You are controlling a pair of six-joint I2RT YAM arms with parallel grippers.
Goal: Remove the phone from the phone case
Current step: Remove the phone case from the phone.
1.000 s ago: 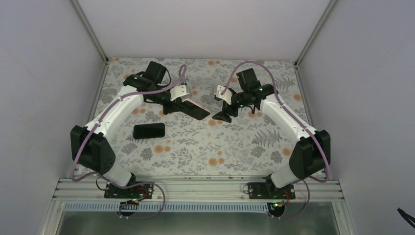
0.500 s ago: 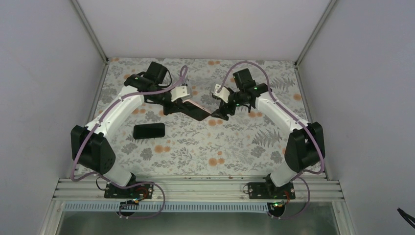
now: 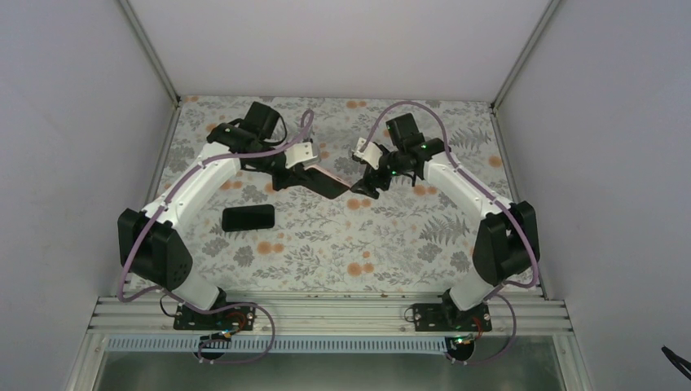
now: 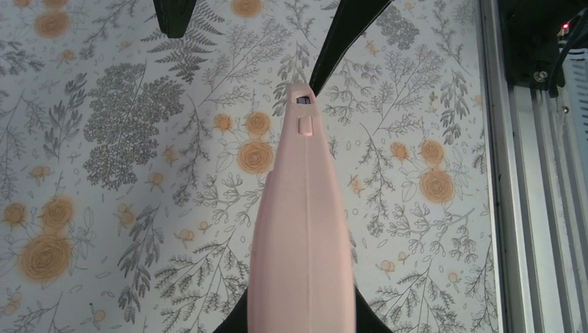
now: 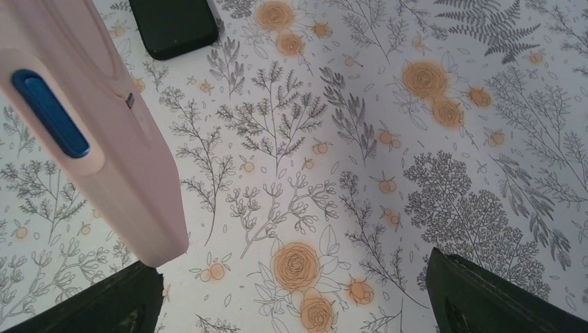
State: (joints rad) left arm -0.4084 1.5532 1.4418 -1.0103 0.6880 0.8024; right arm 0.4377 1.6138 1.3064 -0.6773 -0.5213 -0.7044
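Note:
My left gripper (image 3: pixel 287 175) is shut on a pink phone case (image 3: pixel 326 184) and holds it above the table, its dark face up. In the left wrist view the case (image 4: pixel 303 208) runs edge-on from between my fingers (image 4: pixel 367 320) towards the right gripper. My right gripper (image 3: pixel 363 186) is open at the case's free end. In the right wrist view the case (image 5: pixel 104 125), with a blue button, hangs just above my left finger (image 5: pixel 83 305); the other finger (image 5: pixel 499 298) stands far apart. I cannot tell whether a phone sits in the case.
A black phone-like slab (image 3: pixel 248 217) lies flat on the flowered table (image 3: pixel 367 244), left of centre; its end shows in the right wrist view (image 5: pixel 173 24). Metal rails run along the table's sides and near edge (image 4: pixel 513 173).
My right gripper has moved left and closed the gap to the case's free end, its jaws still open. The left gripper has kept the case nearly still.

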